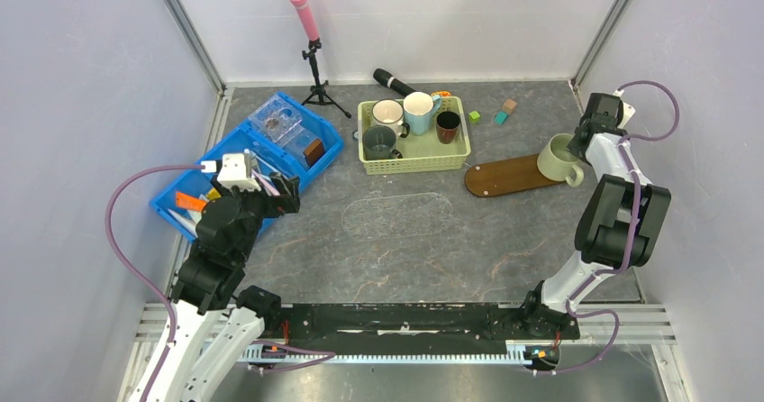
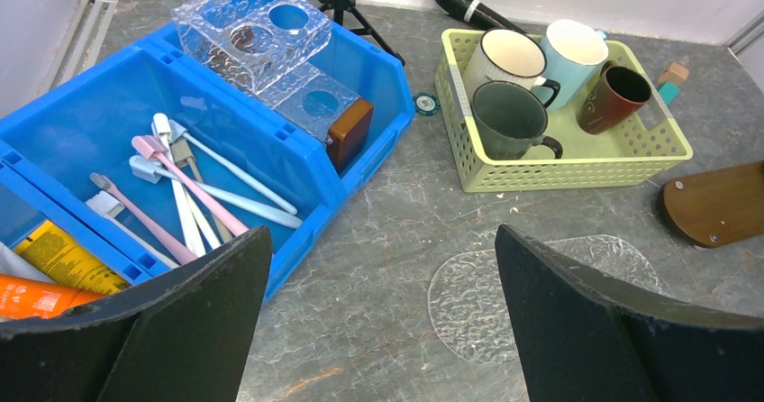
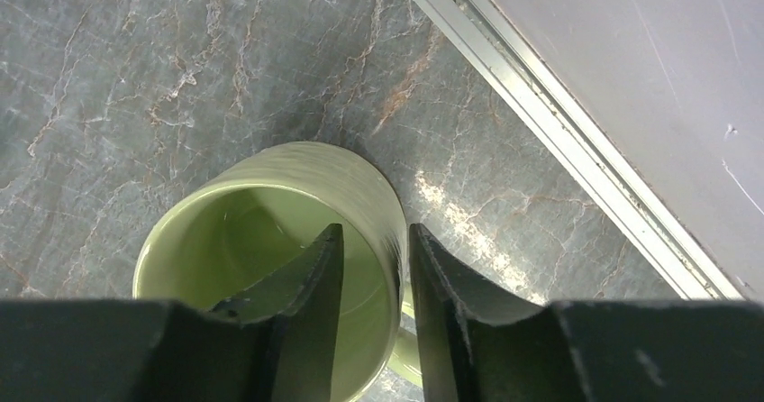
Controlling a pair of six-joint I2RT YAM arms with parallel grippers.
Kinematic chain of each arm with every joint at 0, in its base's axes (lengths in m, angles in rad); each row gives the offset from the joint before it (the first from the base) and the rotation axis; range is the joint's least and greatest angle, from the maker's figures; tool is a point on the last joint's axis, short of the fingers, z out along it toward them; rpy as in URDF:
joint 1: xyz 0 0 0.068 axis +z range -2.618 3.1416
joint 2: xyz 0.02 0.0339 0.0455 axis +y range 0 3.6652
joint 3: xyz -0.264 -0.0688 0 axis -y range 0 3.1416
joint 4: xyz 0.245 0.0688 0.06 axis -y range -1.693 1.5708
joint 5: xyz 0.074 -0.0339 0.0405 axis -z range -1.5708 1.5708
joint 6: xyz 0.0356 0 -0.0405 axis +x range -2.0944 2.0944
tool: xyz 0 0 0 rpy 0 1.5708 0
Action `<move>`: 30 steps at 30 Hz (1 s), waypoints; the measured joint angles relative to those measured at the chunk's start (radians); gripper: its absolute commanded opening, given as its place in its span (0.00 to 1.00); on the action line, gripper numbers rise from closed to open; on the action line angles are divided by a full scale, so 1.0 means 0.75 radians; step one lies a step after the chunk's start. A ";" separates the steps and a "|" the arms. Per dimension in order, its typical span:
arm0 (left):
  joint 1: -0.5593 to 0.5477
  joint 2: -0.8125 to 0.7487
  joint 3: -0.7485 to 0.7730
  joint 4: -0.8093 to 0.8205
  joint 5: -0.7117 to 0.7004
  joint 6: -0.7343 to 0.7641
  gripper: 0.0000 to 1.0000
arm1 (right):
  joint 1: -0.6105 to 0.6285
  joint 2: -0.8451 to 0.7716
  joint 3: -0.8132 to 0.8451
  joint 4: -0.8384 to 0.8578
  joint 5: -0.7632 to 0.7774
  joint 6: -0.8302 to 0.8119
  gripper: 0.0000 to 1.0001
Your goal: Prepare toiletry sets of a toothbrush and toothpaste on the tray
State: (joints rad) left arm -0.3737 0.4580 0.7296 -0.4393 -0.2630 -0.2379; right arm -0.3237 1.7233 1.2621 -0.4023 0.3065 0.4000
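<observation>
The dark-brown oval tray (image 1: 504, 177) lies right of centre; its end shows in the left wrist view (image 2: 721, 205). A pale green mug (image 1: 554, 160) stands at its right end. My right gripper (image 1: 577, 143) is opening at the mug's rim (image 3: 270, 177), one finger inside and one outside (image 3: 376, 235). Thin pale toothbrushes (image 2: 194, 186) lie in the blue divided bin (image 2: 108, 86), with an orange toothpaste tube (image 2: 36, 296) and a yellow one (image 2: 68, 258) in its near compartment. My left gripper (image 2: 380, 235) is open and empty above the table beside the bin (image 1: 290, 195).
A pale green basket (image 1: 455, 154) holds several mugs behind centre. A clear textured holder (image 2: 261, 37) and a brown box (image 2: 350, 132) sit in the bin. A clear oval mat (image 1: 396, 214) lies mid-table. A pink mic on a tripod (image 1: 311, 50), a black microphone (image 1: 392, 81) and small blocks (image 1: 503, 114) are at the back.
</observation>
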 measured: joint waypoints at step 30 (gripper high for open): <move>0.002 -0.001 0.000 0.000 -0.001 -0.001 1.00 | 0.162 -0.537 -0.038 0.097 -0.259 -0.091 0.98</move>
State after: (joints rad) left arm -0.3725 0.4576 0.7296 -0.4393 -0.2634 -0.2382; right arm -0.2024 1.3209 1.2339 -0.3298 0.1123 0.3321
